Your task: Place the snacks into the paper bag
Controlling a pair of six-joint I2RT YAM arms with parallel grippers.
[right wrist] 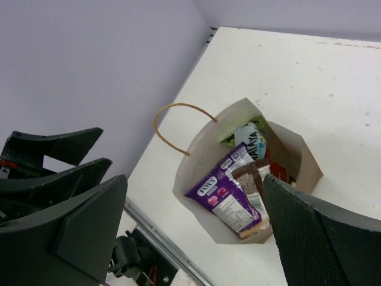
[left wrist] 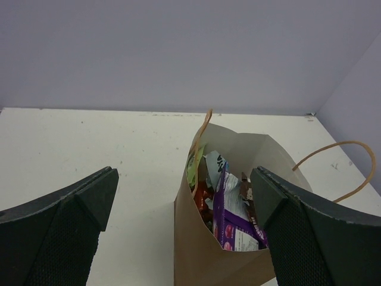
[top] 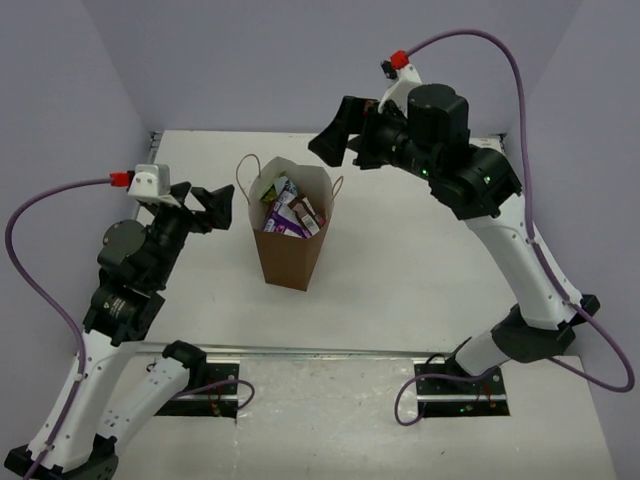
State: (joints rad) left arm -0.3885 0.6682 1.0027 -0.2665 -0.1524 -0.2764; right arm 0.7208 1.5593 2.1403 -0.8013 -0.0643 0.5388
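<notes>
The brown paper bag (top: 290, 255) stands upright on the white table, left of centre, with its mouth open. Inside it I see a purple packet (top: 283, 227), a brown-and-white packet, something red and a pale green packet. The bag (left wrist: 202, 250), purple packet (left wrist: 235, 214) and pale green packet (left wrist: 193, 167) show in the left wrist view. The right wrist view looks down into the bag (right wrist: 196, 161) at the purple packet (right wrist: 229, 199). My left gripper (top: 205, 205) is open and empty beside the bag's left side. My right gripper (top: 345, 140) is open and empty above the bag's far right.
Thin loop handles (top: 245, 172) stick out from the bag's rim. Lilac walls close in the table at the back and sides. A metal rail (top: 330, 352) runs along the near edge by the arm bases. The left gripper (right wrist: 53, 155) shows in the right wrist view.
</notes>
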